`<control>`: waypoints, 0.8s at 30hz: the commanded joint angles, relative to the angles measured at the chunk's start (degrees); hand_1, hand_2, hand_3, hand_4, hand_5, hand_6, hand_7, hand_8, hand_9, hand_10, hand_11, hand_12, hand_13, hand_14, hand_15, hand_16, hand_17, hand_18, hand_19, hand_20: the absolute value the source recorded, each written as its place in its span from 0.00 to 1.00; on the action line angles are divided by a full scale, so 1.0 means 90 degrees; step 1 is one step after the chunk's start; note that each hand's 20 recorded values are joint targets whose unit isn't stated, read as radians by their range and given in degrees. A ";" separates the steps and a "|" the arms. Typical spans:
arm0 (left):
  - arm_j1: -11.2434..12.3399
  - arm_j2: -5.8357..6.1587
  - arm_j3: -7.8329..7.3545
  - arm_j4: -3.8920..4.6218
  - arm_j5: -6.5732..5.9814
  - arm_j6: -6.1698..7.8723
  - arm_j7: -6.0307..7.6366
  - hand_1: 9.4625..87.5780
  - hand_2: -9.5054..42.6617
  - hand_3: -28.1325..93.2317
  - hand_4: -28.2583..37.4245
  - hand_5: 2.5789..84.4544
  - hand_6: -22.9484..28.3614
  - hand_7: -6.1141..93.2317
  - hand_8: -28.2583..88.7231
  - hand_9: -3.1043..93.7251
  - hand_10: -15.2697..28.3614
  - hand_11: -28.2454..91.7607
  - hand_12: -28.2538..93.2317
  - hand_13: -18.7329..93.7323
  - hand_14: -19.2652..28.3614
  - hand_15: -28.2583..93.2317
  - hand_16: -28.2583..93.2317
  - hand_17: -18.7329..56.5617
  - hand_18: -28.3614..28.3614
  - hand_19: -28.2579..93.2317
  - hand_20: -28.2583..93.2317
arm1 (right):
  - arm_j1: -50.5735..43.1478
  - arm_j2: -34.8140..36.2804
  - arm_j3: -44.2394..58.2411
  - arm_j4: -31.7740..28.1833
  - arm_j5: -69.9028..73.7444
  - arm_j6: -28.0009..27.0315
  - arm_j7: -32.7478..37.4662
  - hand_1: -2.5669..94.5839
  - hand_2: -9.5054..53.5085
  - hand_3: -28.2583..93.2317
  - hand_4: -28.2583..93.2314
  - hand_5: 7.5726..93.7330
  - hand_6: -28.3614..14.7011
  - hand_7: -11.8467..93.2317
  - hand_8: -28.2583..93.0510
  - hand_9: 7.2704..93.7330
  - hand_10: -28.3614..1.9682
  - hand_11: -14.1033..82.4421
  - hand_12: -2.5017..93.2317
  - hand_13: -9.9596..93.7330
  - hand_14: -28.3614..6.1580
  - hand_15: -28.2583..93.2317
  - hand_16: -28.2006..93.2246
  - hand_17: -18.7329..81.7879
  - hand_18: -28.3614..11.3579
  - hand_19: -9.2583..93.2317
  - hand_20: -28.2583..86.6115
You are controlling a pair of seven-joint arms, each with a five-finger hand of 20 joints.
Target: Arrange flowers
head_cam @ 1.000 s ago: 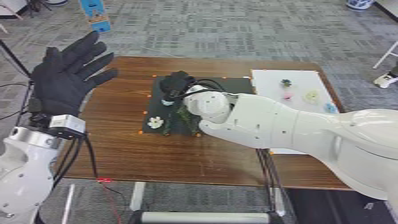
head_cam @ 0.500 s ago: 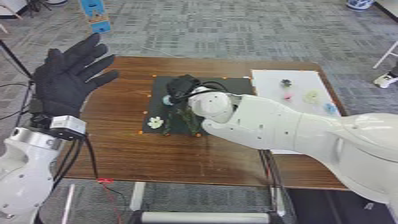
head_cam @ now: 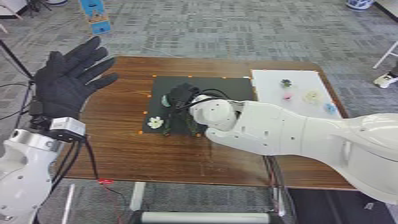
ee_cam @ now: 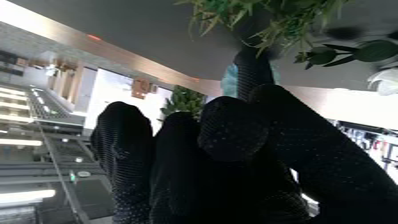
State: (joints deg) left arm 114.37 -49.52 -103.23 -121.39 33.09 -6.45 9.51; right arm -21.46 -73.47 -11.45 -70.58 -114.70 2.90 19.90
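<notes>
A: Fingers first: what do we record for the right hand (head_cam: 183, 94)?

B: We see them bunched over the black mat (head_cam: 226, 86), one reaching ahead. The pale blue-green piece (head_cam: 165, 101) shows behind that finger, on both sides; how far they close, or whether they grip it, we cannot tell.

A: And the left hand (head_cam: 67, 84)?

B: We note straight, spread fingers, holding nothing.

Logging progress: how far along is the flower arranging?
Looks partway. White flower and greenery already lie on the black mat. Right hand is at a pale teal piece there; can't tell if gripped. A pink flower, yellow flower, blue flower and green sprig on the white sheet are probably left.
</notes>
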 commanded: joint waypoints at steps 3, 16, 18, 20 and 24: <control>0.0102 -0.0060 -0.0090 -0.0051 -0.0031 0.0003 -0.0031 0.15 0.11 0.75 0.00 0.32 0.51 0.20 0.18 0.28 0.61 0.34 0.36 0.34 0.71 0.34 0.26 0.13 0.96 0.58 0.24 | 0.0243 0.0177 -0.0088 -0.0215 -0.0198 0.0061 0.0087 0.29 0.48 1.00 0.19 0.59 0.79 0.31 0.10 0.90 0.63 0.85 0.35 0.90 0.65 1.00 0.54 0.69 0.14 1.00 0.85; 0.0194 -0.0087 -0.0169 -0.0092 -0.0013 0.0055 0.0047 0.15 0.12 0.75 0.00 0.32 0.51 0.20 0.18 0.28 0.61 0.34 0.36 0.34 0.71 0.34 0.27 0.13 0.96 0.58 0.24 | 0.0277 0.0520 0.0451 -0.0796 -0.0431 -0.0074 0.0304 0.28 0.46 1.00 0.22 0.73 0.79 0.31 0.11 0.91 0.64 0.85 0.34 0.91 0.64 1.00 0.54 0.70 0.14 1.00 0.85; 0.0191 -0.0097 -0.0156 -0.0094 -0.0013 0.0061 0.0066 0.15 0.12 0.75 0.00 0.32 0.51 0.20 0.18 0.28 0.61 0.34 0.36 0.34 0.71 0.34 0.27 0.13 0.96 0.58 0.24 | 0.0204 0.0555 0.0562 -0.0820 -0.0332 0.0039 0.0238 0.27 0.47 1.00 0.22 0.71 0.77 0.30 0.11 0.91 0.64 0.85 0.35 0.91 0.64 1.00 0.54 0.70 0.14 1.00 0.85; 0.0164 -0.0094 -0.0150 -0.0083 -0.0008 0.0043 0.0046 0.15 0.12 0.75 0.00 0.32 0.51 0.20 0.18 0.28 0.61 0.34 0.36 0.34 0.71 0.34 0.27 0.13 0.96 0.58 0.24 | 0.0156 0.0646 0.0628 -0.0942 -0.0327 0.0053 0.0158 0.27 0.47 1.00 0.22 0.70 0.77 0.30 0.11 0.90 0.64 0.84 0.35 0.91 0.64 1.00 0.54 0.70 0.13 1.00 0.85; 0.0243 -0.0114 -0.0194 -0.0111 -0.0015 0.0084 0.0092 0.15 0.12 0.75 0.00 0.32 0.51 0.20 0.18 0.28 0.61 0.34 0.36 0.34 0.71 0.34 0.27 0.13 0.96 0.58 0.24 | 0.0144 0.0888 0.0665 -0.1324 -0.0252 0.0024 -0.0253 0.28 0.48 1.00 0.21 0.71 0.79 0.31 0.11 0.90 0.64 0.84 0.35 0.90 0.64 0.99 0.54 0.69 0.13 1.00 0.84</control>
State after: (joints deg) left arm 115.77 -49.82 -104.39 -121.61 33.12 -6.29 9.73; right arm -20.30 -68.36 -6.80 -78.18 -117.40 3.61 21.93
